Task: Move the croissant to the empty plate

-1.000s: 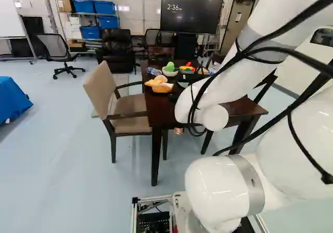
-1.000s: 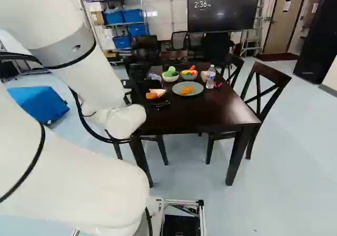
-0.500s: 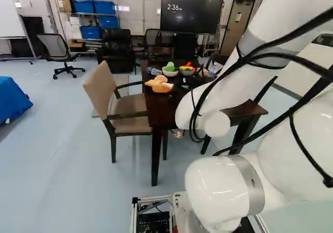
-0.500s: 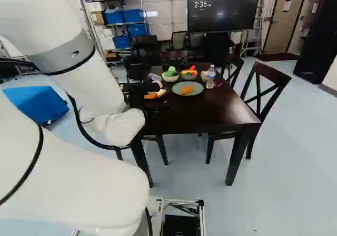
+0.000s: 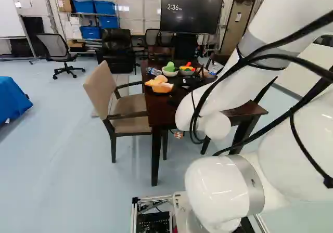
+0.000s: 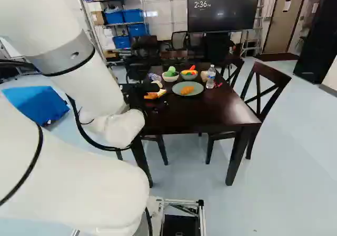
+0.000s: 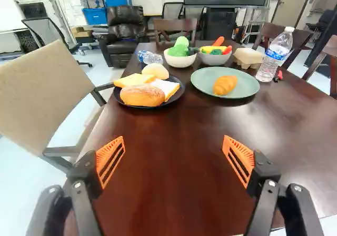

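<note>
And here's the gripper (image 6: 157, 96), hanging over the near part of the dark table (image 7: 174, 188), its two orange-padded fingers spread wide, the wood of the tabletop showing between them. The croissant (image 7: 225, 85)? There it sits, out at one o'clock from the gripper, right on the pale green plate (image 7: 247, 88), around the middle of it!

Swing round to eleven o'clock and it's a busy dark plate (image 7: 179, 92): a long bread roll (image 7: 142, 95) at seven o'clock on it, a yellow slice (image 7: 133, 81) at ten, a white-faced slice (image 7: 167, 87) at three and a pale round bun (image 7: 156, 71) up at twelve. Just beyond that plate lies a clear bottle (image 7: 150, 57) on its side.

Straight out at twelve, past both plates, a white bowl (image 7: 180, 61) holds green toy vegetables; at one, just beside it, a grey bowl (image 7: 215, 60) shows red, orange and yellow pieces. Also around one, further round, come a beige carton (image 7: 248, 58) and an upright water bottle (image 7: 275, 56), the bottle near the green plate's two o'clock edge. A beige chair (image 7: 45, 96) stands by the table at ten.
</note>
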